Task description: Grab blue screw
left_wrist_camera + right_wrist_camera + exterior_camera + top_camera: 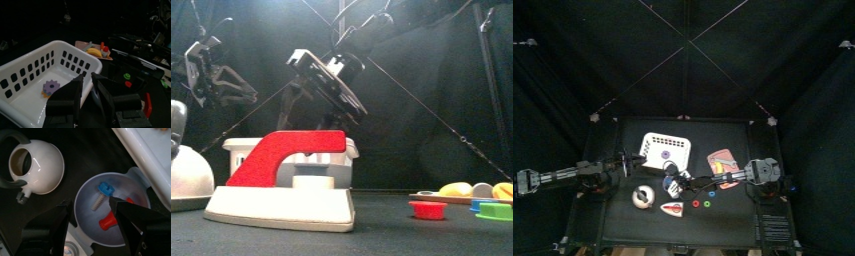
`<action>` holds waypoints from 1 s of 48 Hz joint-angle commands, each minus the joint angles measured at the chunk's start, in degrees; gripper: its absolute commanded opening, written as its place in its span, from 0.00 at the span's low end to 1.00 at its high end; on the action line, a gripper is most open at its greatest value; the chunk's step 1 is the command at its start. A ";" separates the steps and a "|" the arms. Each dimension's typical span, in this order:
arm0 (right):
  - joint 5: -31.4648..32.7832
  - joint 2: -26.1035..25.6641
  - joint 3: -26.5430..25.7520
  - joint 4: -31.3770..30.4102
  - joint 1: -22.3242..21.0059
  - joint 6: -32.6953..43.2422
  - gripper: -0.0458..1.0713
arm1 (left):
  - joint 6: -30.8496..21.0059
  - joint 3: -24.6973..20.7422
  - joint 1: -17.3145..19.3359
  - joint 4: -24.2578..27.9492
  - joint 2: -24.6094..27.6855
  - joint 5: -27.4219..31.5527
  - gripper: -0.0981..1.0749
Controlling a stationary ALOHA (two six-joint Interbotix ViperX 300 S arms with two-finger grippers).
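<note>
Blue plastic marks the target: the blue screw (105, 189) lies with its pale threaded shank inside a shallow white bowl (87, 185), next to a red piece (109, 221) in the same bowl. Keeping such small parts in a dish likely stops them rolling about the desk (740, 135) and gives the arm one place to search. The right pincer (93, 208) hangs directly over that bowl with its jaws spread wide, one on either side of the screw's shank as its wrist camera sees it, apparently still above it and not touching. In my judgement this is a pre-grasp pose, and what remains is to descend and close. A white kettle (35, 160) stands just beside the bowl. The left pincer (87, 92) rests apart over a white perforated basket (73, 60) holding a purple gear (51, 88); its jaws are parted.
</note>
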 commanded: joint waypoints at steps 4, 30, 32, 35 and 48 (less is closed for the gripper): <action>0.09 0.09 -2.29 0.44 -0.35 -0.09 0.82 | 0.00 -0.53 -0.09 -0.09 0.09 -0.18 0.64; 2.46 2.90 -3.16 1.93 -0.44 -0.09 0.78 | 0.00 -0.53 -0.09 -0.09 0.09 -0.18 0.64; 2.81 3.08 -3.25 2.37 -0.44 -0.18 0.78 | 0.00 -0.53 -0.09 -0.09 0.09 -0.18 0.64; 3.16 3.25 -3.25 2.81 -0.44 -0.18 0.77 | 0.00 -0.53 -0.09 -0.09 0.09 -0.18 0.64; 3.34 4.66 -3.52 2.99 -0.44 -0.09 0.77 | 0.00 -0.53 -0.09 -0.09 0.09 -0.18 0.64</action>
